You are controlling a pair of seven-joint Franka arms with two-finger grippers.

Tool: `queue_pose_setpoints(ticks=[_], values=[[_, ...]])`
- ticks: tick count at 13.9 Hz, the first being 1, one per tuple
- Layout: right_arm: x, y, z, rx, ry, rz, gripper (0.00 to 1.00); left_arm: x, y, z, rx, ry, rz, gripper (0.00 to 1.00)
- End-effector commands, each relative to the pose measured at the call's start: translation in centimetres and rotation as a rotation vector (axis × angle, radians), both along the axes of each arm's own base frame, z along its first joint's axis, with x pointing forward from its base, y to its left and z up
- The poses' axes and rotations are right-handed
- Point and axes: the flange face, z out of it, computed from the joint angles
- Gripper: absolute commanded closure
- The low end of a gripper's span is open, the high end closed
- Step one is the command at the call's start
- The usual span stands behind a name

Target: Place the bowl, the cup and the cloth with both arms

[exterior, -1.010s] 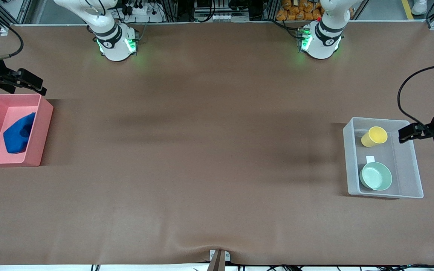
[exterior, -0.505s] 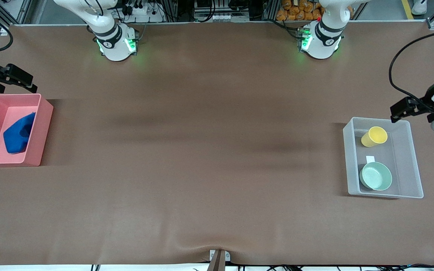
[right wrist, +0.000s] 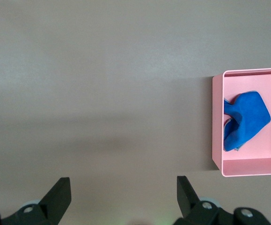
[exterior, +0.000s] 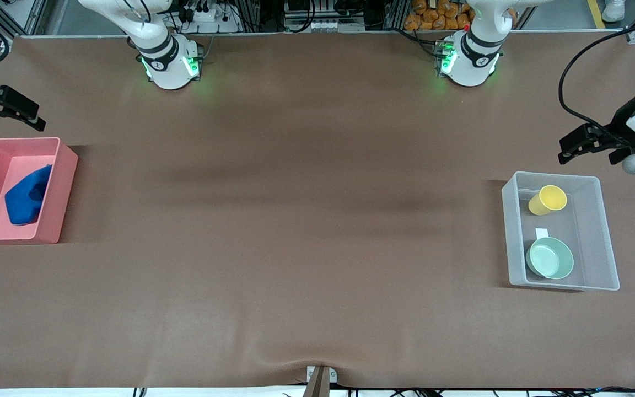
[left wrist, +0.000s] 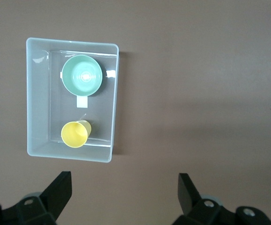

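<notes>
**Kid:** At the lower right of the front picture, you can see the bowl (exterior: 550,258) and the cup (exterior: 547,200) sitting in the clear bin (exterior: 593,231). Is that job done?

**Helper:** It looks done. The cup stands upright, farther from the front camera than the bowl.

**Kid:** And the cloth (exterior: 26,196)?

**Helper:** It sits bunched in the pink bin (exterior: 64,187) at the middle left edge. So nothing seems left for you to place.

**Kid:** What about the hands?

**Helper:** The left gripper (exterior: 571,150) hangs over bare table near the clear bin, fingers spread wide, holding nothing. The right gripper (exterior: 22,114) hangs by the pink bin, spread wide and empty too.
</notes>
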Motion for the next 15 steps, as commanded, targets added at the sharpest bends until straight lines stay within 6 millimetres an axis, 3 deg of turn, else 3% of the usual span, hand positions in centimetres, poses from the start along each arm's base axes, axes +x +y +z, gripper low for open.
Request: queue_pose_setpoints(ticks=[1,6,15], values=[[0.1,-0.2,0.5,0.008,0.004,0.001,0.00,-1.7,-0.8,0.6,-0.011,0.027,0.003,0.00],[0.1,-0.1,0.4,0.008,0.007,0.008,0.00,-3.1,-1.6,1.4,-0.002,0.045,0.021,0.00],[-0.1,0.4,0.3,0.009,0.028,0.020,0.00,-3.4,-1.5,3.3,0.006,0.038,0.063,0.00]])
